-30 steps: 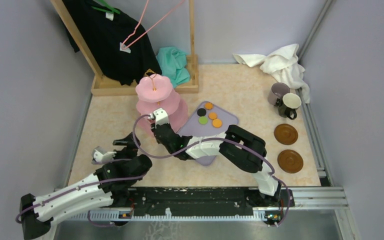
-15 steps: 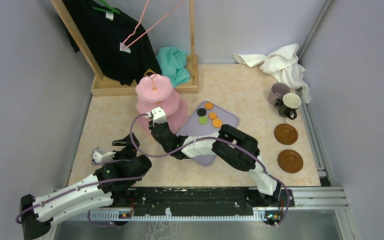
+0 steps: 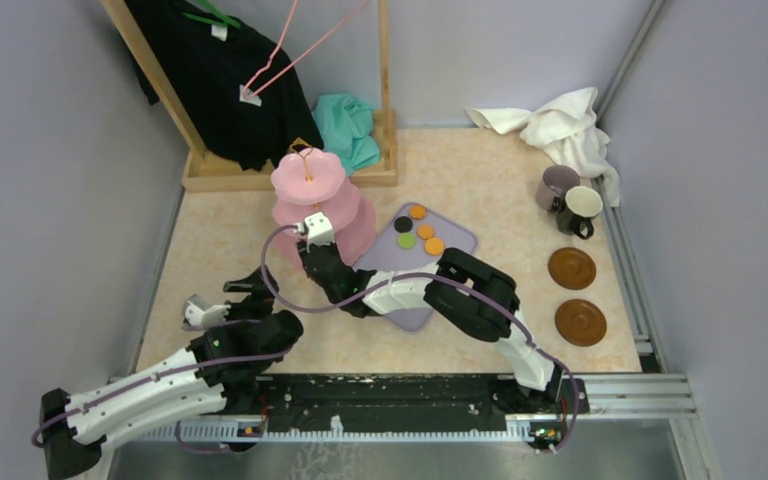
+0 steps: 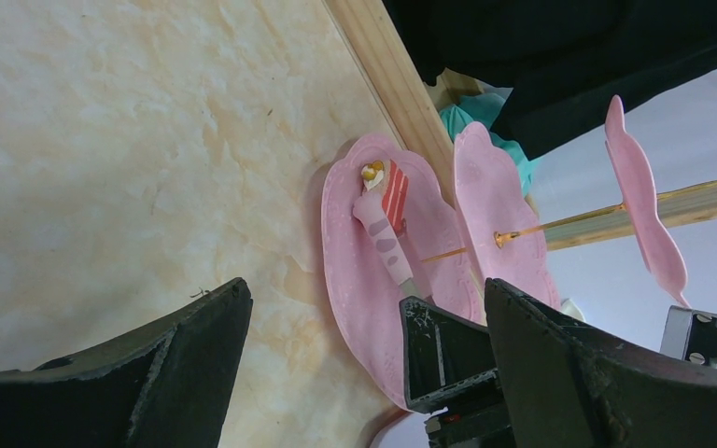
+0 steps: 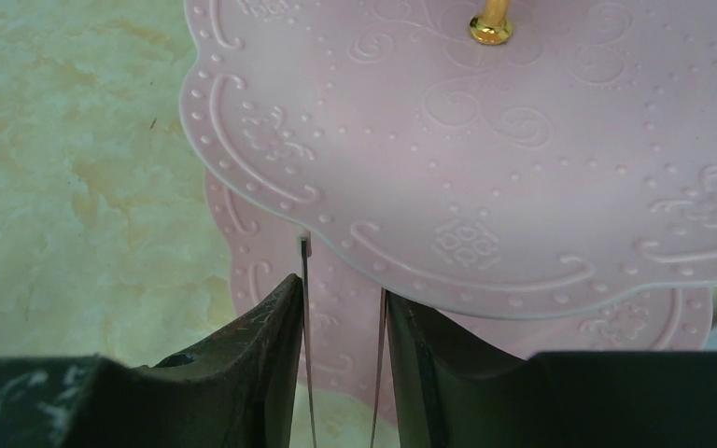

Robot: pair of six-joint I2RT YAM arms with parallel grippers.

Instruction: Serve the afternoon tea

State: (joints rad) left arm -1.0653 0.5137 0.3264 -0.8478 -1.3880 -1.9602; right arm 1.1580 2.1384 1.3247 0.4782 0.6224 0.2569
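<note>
Right wrist view: your right gripper is part open, poked under a tier of the pink three-tier scalloped plastic stand just ahead. Lifting straight up could snag that tier and topple it.

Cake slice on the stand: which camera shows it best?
Left wrist: the striped cake slice is in plain sight on the stand's bottom tier. In the top view the upper tiers hide it; the right wrist shows tiers, no cake.

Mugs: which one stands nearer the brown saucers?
The cream mug, with the dark handle; the mauve mug sits behind it, closer to the white cloth.
</note>
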